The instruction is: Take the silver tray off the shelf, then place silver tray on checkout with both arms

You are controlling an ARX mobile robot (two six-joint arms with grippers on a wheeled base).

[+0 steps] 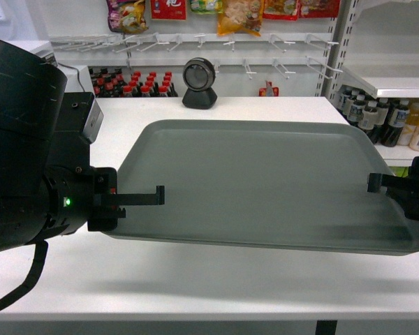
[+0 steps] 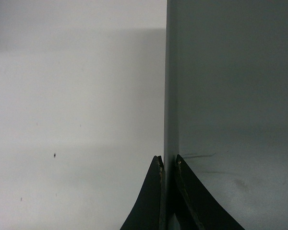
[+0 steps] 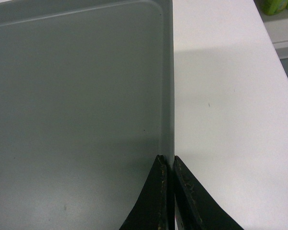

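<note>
Bright, even light — soft, slightly blurred

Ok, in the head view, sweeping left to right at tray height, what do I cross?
left gripper → silver tray → right gripper, each gripper clamped on a tray end over the checkout.

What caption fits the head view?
Both hands, left hand and right hand, hold the silver tray above the checkout.
</note>
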